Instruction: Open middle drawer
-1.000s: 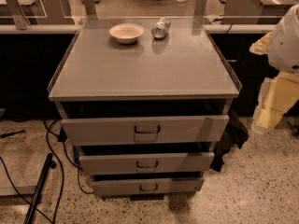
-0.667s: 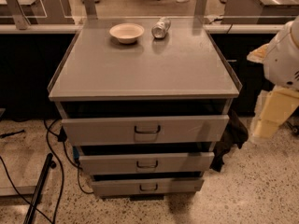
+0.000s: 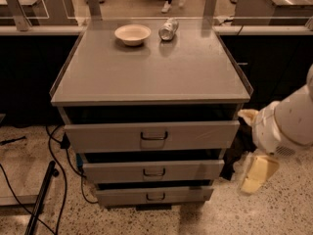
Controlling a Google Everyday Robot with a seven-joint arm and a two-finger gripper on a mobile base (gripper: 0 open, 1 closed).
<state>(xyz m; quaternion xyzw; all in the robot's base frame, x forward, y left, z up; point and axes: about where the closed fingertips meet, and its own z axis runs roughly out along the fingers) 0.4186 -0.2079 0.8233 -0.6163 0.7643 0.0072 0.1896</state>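
The grey metal cabinet [image 3: 151,67] has three drawer fronts. The middle drawer [image 3: 195,170] is a shallow wide front with a small dark loop handle [image 3: 154,172]. A dark gap shows above it. The taller top drawer [image 3: 205,133] is above it and the lowest drawer [image 3: 186,196] is below. My gripper [image 3: 255,176] hangs on the white arm [image 3: 286,124] to the right of the cabinet, level with the middle drawer and apart from it, holding nothing that I can see.
A cream bowl [image 3: 132,34] and a tipped silver can [image 3: 168,29] lie at the back of the cabinet top. Black cables [image 3: 58,180] and a dark pole [image 3: 41,199] lie on the speckled floor at the left. Desks stand behind.
The arm and gripper have moved down and a little left, from beside the cabinet top to the level of the middle drawer. The drawers have not moved.
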